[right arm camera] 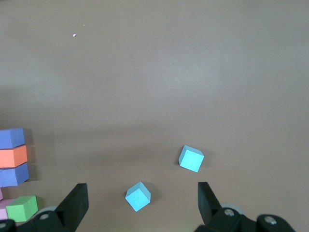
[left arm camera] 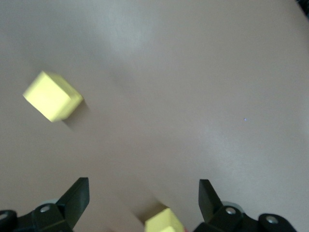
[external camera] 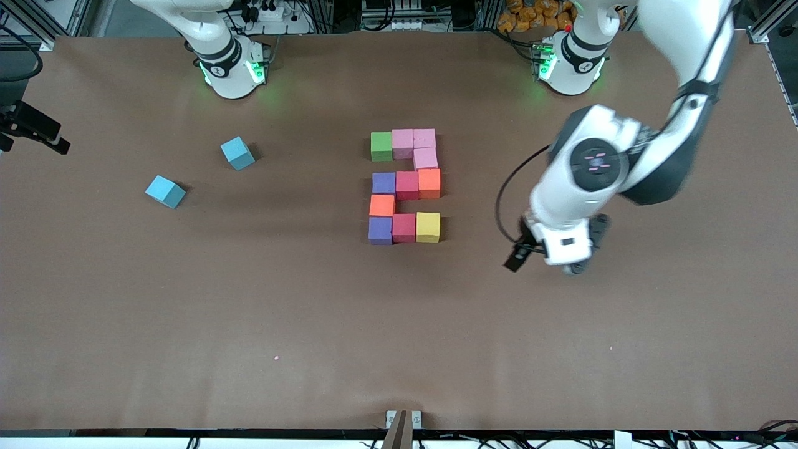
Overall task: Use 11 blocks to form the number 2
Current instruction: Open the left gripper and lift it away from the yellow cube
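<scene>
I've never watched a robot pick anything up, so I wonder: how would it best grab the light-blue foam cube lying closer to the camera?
Best from straight above, pinching two opposite side faces of the nearer light-blue foam cube. It rests flat and apart from the other light-blue cube, so all sides are free, but it sits turned on the table, so the end effector would likely need to rotate to match.

Even overhead light, soft shadows, left wrist blurry

Yellow block [left arm camera: 164,223] edge-cropped, perhaps blurred

White rounded arm links, black joint bands, green-lit bases, black cable loop, black end effector fingers [left arm camera: 77,198]
</scene>
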